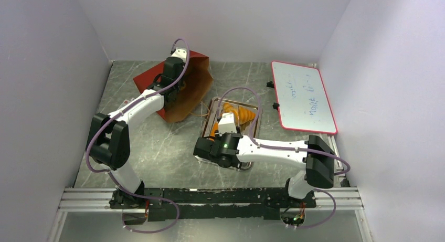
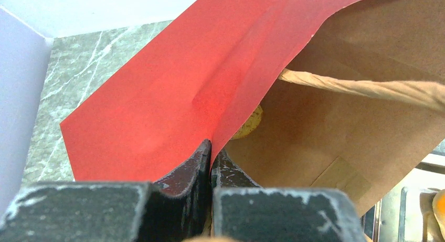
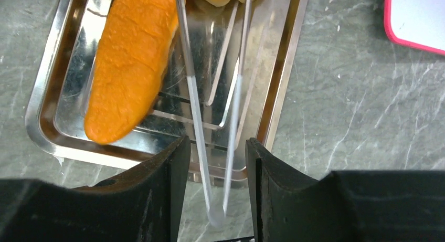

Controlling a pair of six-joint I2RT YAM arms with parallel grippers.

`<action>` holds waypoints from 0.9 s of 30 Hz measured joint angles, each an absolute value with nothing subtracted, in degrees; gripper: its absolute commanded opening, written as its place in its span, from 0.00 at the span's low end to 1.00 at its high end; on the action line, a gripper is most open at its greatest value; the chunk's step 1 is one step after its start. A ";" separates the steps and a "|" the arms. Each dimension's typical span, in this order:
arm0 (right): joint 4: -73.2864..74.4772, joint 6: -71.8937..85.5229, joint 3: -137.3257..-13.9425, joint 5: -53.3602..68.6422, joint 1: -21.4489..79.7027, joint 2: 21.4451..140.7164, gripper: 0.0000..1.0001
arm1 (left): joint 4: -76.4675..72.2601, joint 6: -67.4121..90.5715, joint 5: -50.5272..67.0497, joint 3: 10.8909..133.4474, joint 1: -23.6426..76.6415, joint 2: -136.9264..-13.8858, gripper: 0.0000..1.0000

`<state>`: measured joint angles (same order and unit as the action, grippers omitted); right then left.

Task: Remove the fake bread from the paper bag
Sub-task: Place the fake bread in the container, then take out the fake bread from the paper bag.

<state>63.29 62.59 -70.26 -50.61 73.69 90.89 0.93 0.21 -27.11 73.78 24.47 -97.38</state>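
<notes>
The rust-red paper bag (image 1: 189,90) lies tipped at the back, its brown inside facing the tray. My left gripper (image 1: 167,95) is shut on the bag's red edge (image 2: 157,95), the paper pinched between both fingers (image 2: 211,147). A yellowish piece of fake bread (image 2: 252,124) peeks from inside the bag. An orange loaf (image 3: 128,58) and a ridged croissant (image 1: 241,115) lie in the silver tray (image 3: 44,95). My right gripper (image 3: 215,147) hangs open over the tray's near end (image 1: 212,147). Thin metal tongs (image 3: 236,95) sit blurred between its fingers, touching neither.
A tan twisted-cord handle (image 2: 367,90) crosses the bag's mouth. A red-framed whiteboard (image 1: 304,95) lies at the right, its corner close to the tray (image 3: 420,16). White walls close in the grey marbled table on three sides.
</notes>
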 measured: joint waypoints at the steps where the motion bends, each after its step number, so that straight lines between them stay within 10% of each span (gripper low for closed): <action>1: 62.98 62.26 -70.37 -50.61 73.56 90.89 0.47 | 0.93 0.19 -27.11 73.78 24.47 -97.38 0.07; 27: 44.38 55.24 -52.88 -43.57 71.70 82.32 0.66 | 0.93 -0.16 -26.79 73.78 24.47 -97.38 0.07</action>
<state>44.38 55.24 -52.88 -43.57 71.70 82.32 0.93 -0.16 -26.79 73.78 24.47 -97.38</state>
